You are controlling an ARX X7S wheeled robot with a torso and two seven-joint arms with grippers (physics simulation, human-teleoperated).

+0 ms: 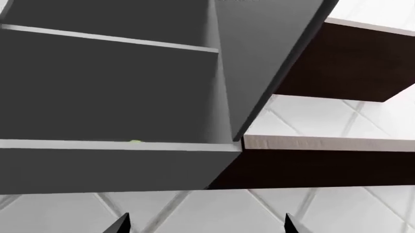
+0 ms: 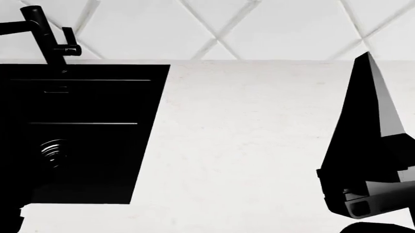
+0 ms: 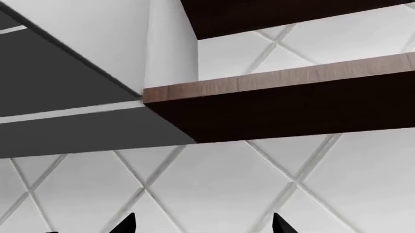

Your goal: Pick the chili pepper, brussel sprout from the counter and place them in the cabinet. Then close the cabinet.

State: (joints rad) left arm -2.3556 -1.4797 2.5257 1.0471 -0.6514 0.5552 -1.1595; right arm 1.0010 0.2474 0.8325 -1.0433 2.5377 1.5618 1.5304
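While the white marble counter (image 2: 246, 145) lies bare beside the black sink (image 2: 77, 136) and faucet (image 2: 45, 31), both wrist views look up at diamond-tiled wall (image 3: 214, 189). A green sliver, perhaps the brussel sprout (image 1: 135, 141), peeks over the open grey cabinet's (image 1: 110, 87) lower shelf, beside brown wooden shelves (image 3: 292, 97). Left gripper (image 1: 206, 224) and right gripper (image 3: 202, 224) stand spread, empty. No pepper shows.

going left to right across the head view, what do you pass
matte black faucet → black sink basin → white marble-look counter → dark angular robot arm
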